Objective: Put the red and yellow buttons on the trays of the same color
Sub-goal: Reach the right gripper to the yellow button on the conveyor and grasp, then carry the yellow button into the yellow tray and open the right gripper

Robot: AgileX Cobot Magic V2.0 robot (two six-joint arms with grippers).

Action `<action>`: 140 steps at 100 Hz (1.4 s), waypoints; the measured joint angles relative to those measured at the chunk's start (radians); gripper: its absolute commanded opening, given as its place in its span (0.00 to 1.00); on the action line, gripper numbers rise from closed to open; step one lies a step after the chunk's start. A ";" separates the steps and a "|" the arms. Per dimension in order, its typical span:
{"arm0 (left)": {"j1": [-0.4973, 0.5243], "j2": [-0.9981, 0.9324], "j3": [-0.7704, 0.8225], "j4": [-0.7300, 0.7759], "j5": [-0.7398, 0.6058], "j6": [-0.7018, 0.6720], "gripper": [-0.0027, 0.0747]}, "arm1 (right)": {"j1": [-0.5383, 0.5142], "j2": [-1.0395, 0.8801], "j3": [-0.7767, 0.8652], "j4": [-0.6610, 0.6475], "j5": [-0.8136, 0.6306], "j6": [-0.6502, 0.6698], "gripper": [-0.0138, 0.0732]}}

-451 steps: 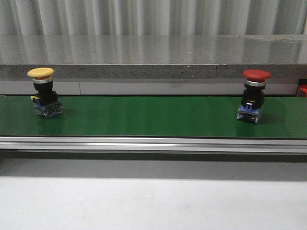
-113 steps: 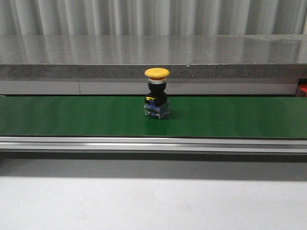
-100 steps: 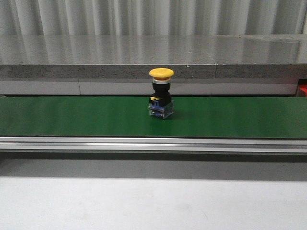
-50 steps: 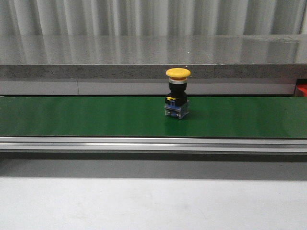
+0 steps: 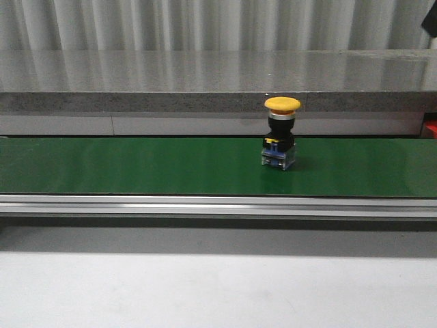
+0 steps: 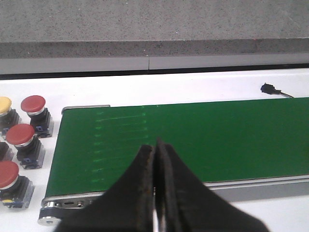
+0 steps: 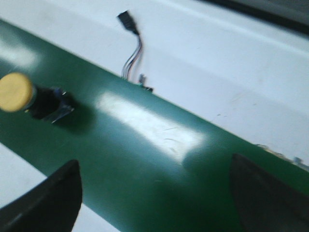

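A yellow button stands upright on the green belt, right of centre. The right wrist view shows it too, the yellow button lying well off to one side of my right gripper. That gripper hangs open above the belt with nothing between its fingers. My left gripper is shut and empty over the belt's end. Beside that end stand three red buttons and a yellow-capped one. The edge of a red tray is in view.
A metal rail runs along the belt's near side, and a grey stone ledge runs behind it. The red tray shows at the far right edge. A black connector with thin wires lies on the white surface beyond the belt.
The yellow button has ridden the belt from the far left to right of centre. The red button seen at the right 4.5 s ago is gone from the front view.
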 measured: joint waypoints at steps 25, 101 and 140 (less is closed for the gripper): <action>0.000 0.000 0.000 0.000 0.000 0.000 0.01 | 0.174 0.031 0.053 -0.022 -0.015 -0.065 0.87; 0.000 0.000 0.000 0.000 0.000 0.000 0.01 | 0.363 0.223 0.055 -0.010 -0.217 -0.069 0.23; 0.000 0.000 0.000 0.000 0.000 0.000 0.01 | 0.277 0.090 0.026 -0.222 -0.164 0.282 0.16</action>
